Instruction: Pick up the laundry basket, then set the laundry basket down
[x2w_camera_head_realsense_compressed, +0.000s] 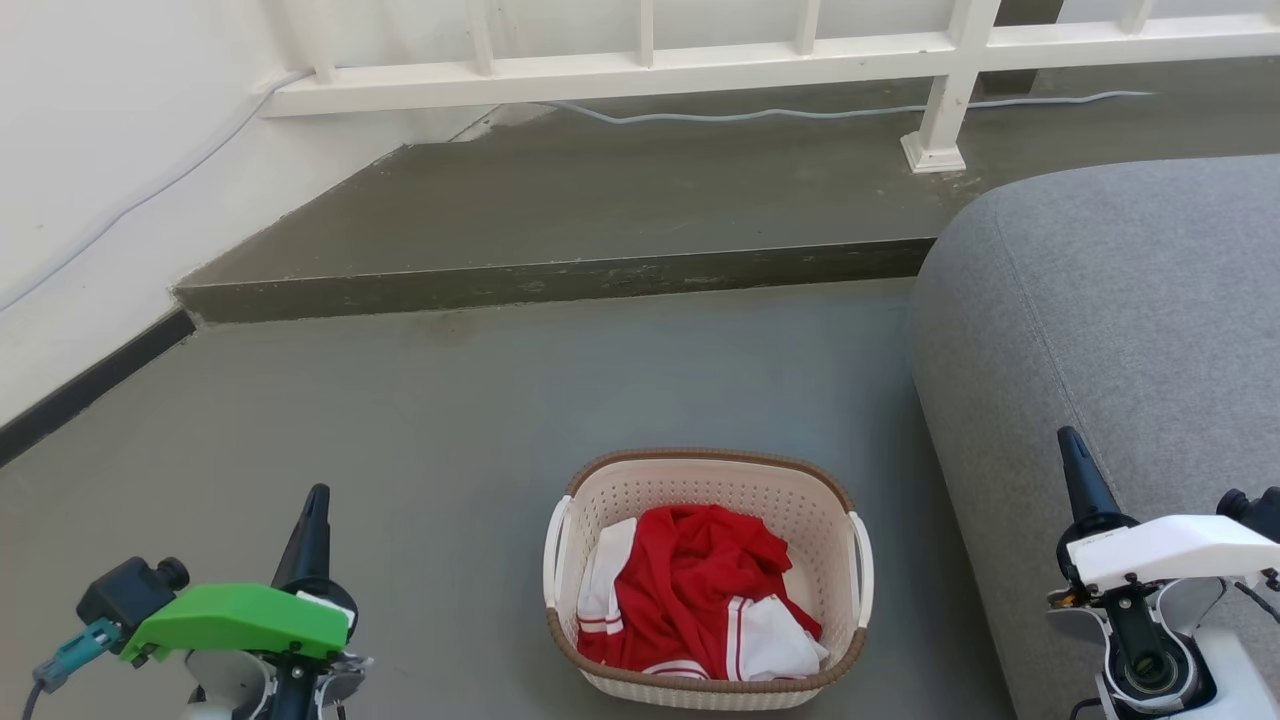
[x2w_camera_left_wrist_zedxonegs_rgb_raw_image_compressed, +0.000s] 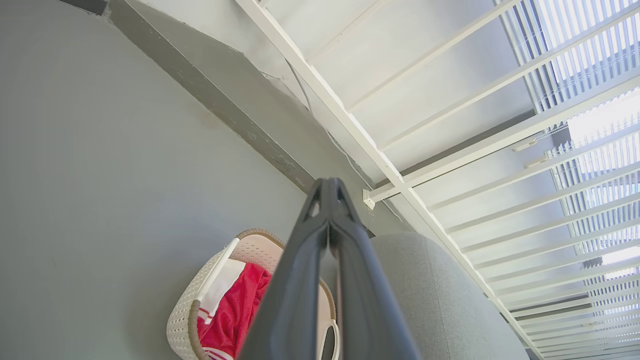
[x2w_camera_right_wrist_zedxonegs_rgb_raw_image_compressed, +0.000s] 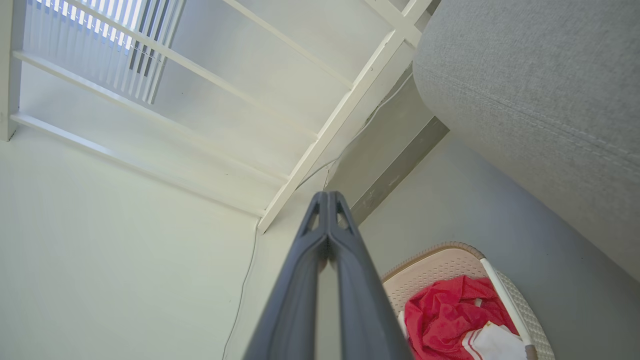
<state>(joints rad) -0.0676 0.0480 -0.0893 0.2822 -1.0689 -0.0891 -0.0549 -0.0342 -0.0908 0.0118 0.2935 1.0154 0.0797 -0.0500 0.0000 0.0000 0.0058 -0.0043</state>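
Shows the laundry basket (x2w_camera_head_realsense_compressed: 700, 492) upright on the grey floor (x2w_camera_head_realsense_compressed: 450, 420), at 6 o'clock in the head view, just beside the grey sofa (x2w_camera_head_realsense_compressed: 1100, 320) at its 3 o'clock. Holds a crumpled red-and-white garment (x2w_camera_head_realsense_compressed: 700, 590), low enough to leave the brown rim and both white side handles bare for a grasp.

Sets the left hand (x2w_camera_head_realsense_compressed: 317, 500) at 8 o'clock and the right hand (x2w_camera_head_realsense_compressed: 1072, 445) at 4 o'clock, well apart from the basket on either flank, fingers pointing toward 12 o'clock. Confirms, in the left wrist view, the left hand (x2w_camera_left_wrist_zedxonegs_rgb_raw_image_compressed: 328, 187) with its two dark fingers pressed together along their length, gripping nothing. Confirms likewise, in the right wrist view, the right hand (x2w_camera_right_wrist_zedxonegs_rgb_raw_image_compressed: 327, 200), fingers closed tip to tip and empty.

Puts one hand toward each handle, presumably to suit a load too wide for a single hand and steadier when carried level from both sides.

Fits two stages equally: basket waiting on the floor for a lift, or basket back on the floor with both hands clear of it. Offers no means of telling which.

Leaves the raised step (x2w_camera_head_realsense_compressed: 560, 270) and white railing (x2w_camera_head_realsense_compressed: 640, 65) at 12 o'clock, well apart from basket and hands.
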